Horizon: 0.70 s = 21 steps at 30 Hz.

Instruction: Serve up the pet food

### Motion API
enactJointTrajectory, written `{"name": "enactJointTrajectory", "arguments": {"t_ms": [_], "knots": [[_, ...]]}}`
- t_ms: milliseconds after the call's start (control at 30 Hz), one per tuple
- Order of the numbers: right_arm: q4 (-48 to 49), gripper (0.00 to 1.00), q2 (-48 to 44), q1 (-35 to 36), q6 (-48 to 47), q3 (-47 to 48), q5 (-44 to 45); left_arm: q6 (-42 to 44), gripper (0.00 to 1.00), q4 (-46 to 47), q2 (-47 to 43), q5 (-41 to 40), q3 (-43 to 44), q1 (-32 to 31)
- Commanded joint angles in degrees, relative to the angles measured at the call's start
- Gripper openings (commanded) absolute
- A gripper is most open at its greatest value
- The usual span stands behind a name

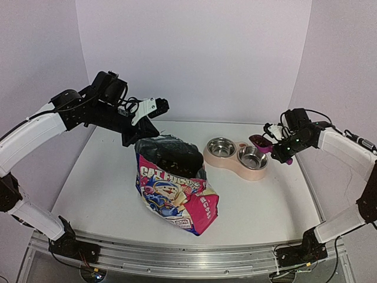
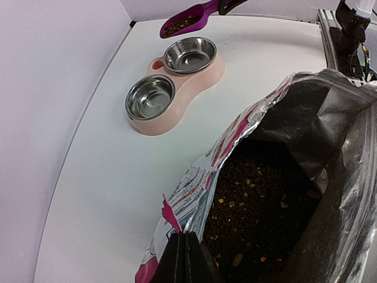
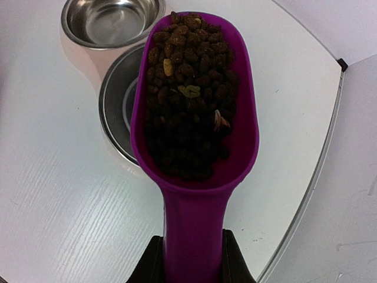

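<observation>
Looking down from the right wrist gives what the overhead view cannot: the magenta scoop (image 3: 195,194) is heaped with pet food (image 3: 187,100), small dark brown pellets with a few tan and greenish bits among them. The right pincer (image 3: 191,260) is closed partway on the scoop's handle, one finger on each side, so the pellets lie straight out beyond its fingertips. The scoop hangs over the edge of one of the steel bowls (image 3: 121,100) of the pink feeder (image 1: 257,175). From overhead the scoop is only a small magenta shape at the feeder's right end. The left wrist view shows inside the pouch (image 1: 177,194) — a deep bed of the same brown pellets under crumpled silver lining. It also shows both bowls gleaming in the feeder farther off. The left pincer (image 2: 187,252) is clamped fully shut at the pouch's torn rim, apparently pinching the foil, with the pellets just past its tips. The pouch, pink, blue and white with a cartoon cat, stands on the white counter (image 1: 100,177) just left of the feeder.
</observation>
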Motion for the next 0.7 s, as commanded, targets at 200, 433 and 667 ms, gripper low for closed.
{"name": "enactJointTrajectory", "arguments": {"t_ms": [200,433,667], "knots": [[2.79,0.00,-1.65,-0.39,-7.28,-3.09,1.61,1.46,0.00,1.55,-0.16,-0.79,3.21,0.40],[1.46,0.00,0.12,-0.42,-10.12,-2.66,3.41,1.54,0.00,1.57,0.73,-0.79,4.25,0.40],[0.89,0.00,2.10,-0.41,-12.82,-2.38,6.30,1.64,0.00,1.43,0.87,-0.79,4.49,0.40]]}}
